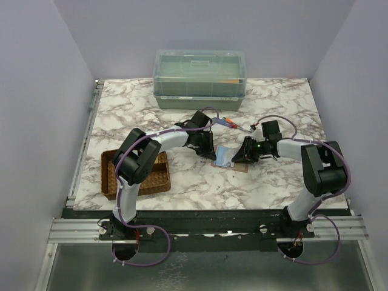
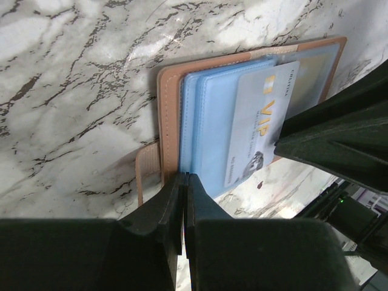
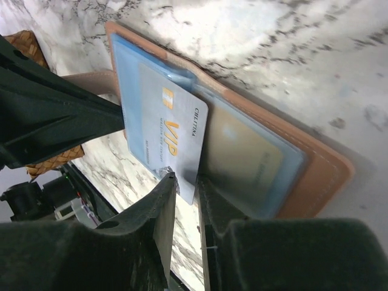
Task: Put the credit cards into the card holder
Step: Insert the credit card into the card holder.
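Note:
The pinkish-tan card holder (image 1: 241, 166) (image 2: 170, 97) (image 3: 321, 176) lies open on the marble near the table's middle. Light blue sleeves (image 2: 206, 121) fill it. A silver-white VIP credit card (image 2: 260, 121) (image 3: 170, 127) lies on them, sticking out past their edge. A tan-gold card (image 3: 248, 157) sits behind a clear sleeve. My left gripper (image 1: 206, 150) (image 2: 185, 177) is shut, its tips at the holder's edge beside the strap. My right gripper (image 1: 239, 154) (image 3: 187, 179) comes from the opposite side, its jaws a little apart with the VIP card's corner in the gap.
A brown woven tray (image 1: 109, 176) sits at the front left by the left arm. A clear lidded plastic box (image 1: 200, 79) stands at the back. Red-and-blue screwdrivers (image 1: 230, 123) lie just behind the grippers. In each wrist view the other gripper's dark fingers (image 2: 339, 139) (image 3: 54, 115) crowd the holder.

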